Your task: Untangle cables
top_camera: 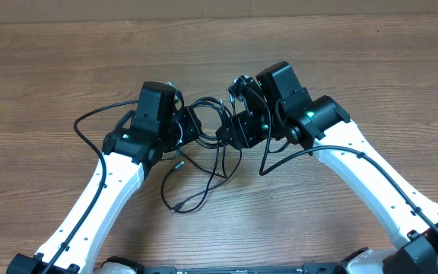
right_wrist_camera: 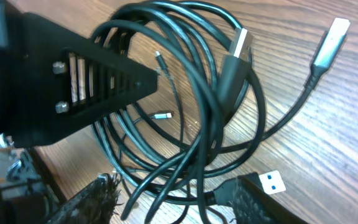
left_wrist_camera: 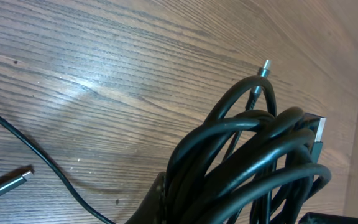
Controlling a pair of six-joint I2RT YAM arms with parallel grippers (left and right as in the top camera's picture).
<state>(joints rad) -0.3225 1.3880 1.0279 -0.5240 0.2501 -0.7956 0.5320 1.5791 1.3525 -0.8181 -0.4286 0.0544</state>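
Cables (left_wrist_camera: pixel 253 158) bunch in a tangle between left and right jaws.

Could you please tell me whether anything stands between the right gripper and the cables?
Nothing visible does. The right gripper is right at the cables, one finger reaching into their coiled loops. The left gripper, jaws shut, holds the same bundle on the opposite side, not in between.

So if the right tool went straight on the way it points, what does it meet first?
Most likely the cables: their loops lie across the gap of the right tool, ahead of the table. Depth is unclear.
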